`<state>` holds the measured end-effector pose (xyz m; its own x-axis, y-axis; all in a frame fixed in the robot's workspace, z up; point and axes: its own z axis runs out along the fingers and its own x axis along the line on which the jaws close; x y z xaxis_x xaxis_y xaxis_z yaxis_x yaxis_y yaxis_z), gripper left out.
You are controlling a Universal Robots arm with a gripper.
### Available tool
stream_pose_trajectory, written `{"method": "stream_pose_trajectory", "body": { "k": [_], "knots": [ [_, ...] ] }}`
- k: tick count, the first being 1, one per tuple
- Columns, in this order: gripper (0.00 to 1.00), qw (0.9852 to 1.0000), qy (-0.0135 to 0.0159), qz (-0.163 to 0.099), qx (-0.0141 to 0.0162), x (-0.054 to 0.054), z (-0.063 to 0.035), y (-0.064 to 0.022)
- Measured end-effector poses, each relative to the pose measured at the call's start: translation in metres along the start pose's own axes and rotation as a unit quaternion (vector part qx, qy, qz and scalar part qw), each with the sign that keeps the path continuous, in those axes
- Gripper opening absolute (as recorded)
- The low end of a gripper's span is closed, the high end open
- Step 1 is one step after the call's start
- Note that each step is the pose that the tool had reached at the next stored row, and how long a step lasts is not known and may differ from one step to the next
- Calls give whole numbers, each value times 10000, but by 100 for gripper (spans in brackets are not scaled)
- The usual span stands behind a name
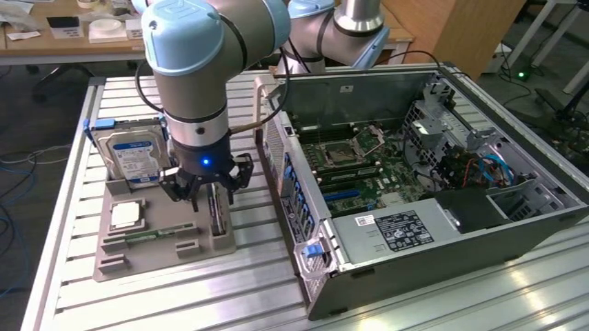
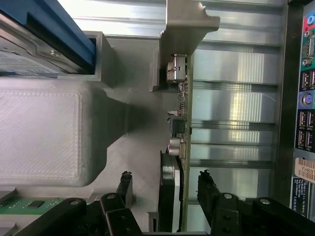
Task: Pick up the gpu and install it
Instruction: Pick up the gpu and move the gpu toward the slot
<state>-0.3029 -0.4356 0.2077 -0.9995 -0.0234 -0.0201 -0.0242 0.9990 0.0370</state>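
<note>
Claw [image 2: 165,175]: open, straddling the gpu from above; its black fingers [image 2: 207,190] stand apart on either side of the card, with a gap showing on each side, so nothing is held.
Arm [image 1: 193,76]: grey and pale blue, reaching straight down over the holder's edge towards the exterior view's right, with the claw [image 1: 212,198] at its tip.
Holder [image 1: 152,256]: flat grey slotted fixture [image 2: 138,162] lying on the table, towards the exterior view's left.
Hard drive [image 1: 129,157]: silver box with a blue and white label, upright in the holder's far slot; a blue frame runs along it [image 2: 29,59].
Processor [image 1: 124,214]: square silvery chip, flat in a pocket in the middle of the holder, on the side at the exterior view's left.
Memory stick [image 1: 152,234]: narrow green strip [image 2: 29,204] lying in the holder just nearer than the processor.
Gpu [image 1: 219,219]: thin dark card standing on edge in the holder's long slot, along the side at the exterior view's right; seen edge-on from the wrist [image 2: 179,147], between the fingers.
Bracket [image 2: 187,24]: silvery metal plate on the gpu's end away from the claw.
Table [image 1: 258,293]: ribbed aluminium slats under the holder [image 2: 236,64].
Computer case [image 1: 396,279]: open tower lying on its side just beyond the holder at the exterior view's right, green motherboard [image 1: 359,172] exposed; its port panel [image 2: 305,98] faces the holder.
</note>
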Motion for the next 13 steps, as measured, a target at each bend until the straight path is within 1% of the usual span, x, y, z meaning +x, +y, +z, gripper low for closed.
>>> {"method": "stream_pose_trajectory", "body": {
  "k": [6, 7, 8, 9, 12, 13],
  "knots": [
    [65, 10000, 0, 0, 0, -1, 1, 0],
    [63, 10000, 0, -1, 0, -1, 0, 0],
    [57, 10000, 0, -1, 0, -1, 1, 0],
    [57, 10000, 0, -1, 0, -1, 0, 0],
    [39, 10000, 0, 0, 0, 0, 0, 0],
    [39, 10000, -1, 0, 0, -1, 1, 0]
  ]
}}
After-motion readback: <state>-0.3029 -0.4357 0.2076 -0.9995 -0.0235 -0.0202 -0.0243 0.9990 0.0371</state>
